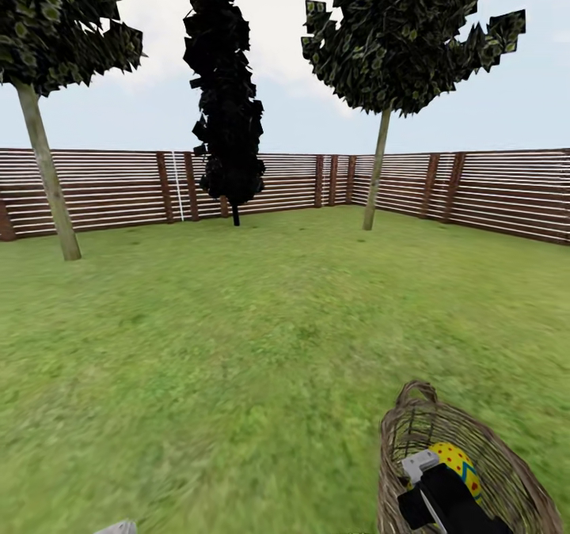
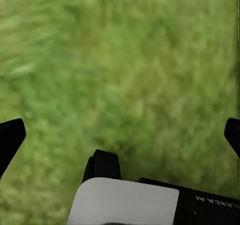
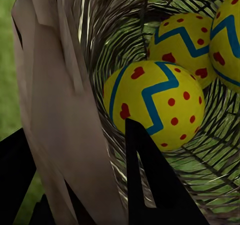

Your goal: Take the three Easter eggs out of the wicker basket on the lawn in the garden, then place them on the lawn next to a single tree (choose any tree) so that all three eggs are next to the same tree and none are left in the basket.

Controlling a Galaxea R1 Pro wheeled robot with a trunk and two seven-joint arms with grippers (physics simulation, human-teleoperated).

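The wicker basket (image 1: 507,471) is held by my right gripper at the lower right. In the right wrist view three Easter eggs lie together inside it: one nearest (image 3: 155,105), one behind it (image 3: 182,45) and one at the edge (image 3: 227,35). One egg (image 1: 457,461) peeks out in the head view. My right gripper (image 3: 75,127) is closed on the basket wall (image 3: 60,95), with one finger (image 3: 150,185) inside just short of the nearest egg and the other outside. My left gripper (image 2: 120,135) hangs open over bare grass. Two pale-trunked trees stand far off, left (image 1: 49,178) and right (image 1: 378,170).
A dark conifer (image 1: 228,99) rises at the back between the two trees. A brown slatted fence (image 1: 491,194) closes the lawn behind them. Wide open grass stretches from the basket to the trees.
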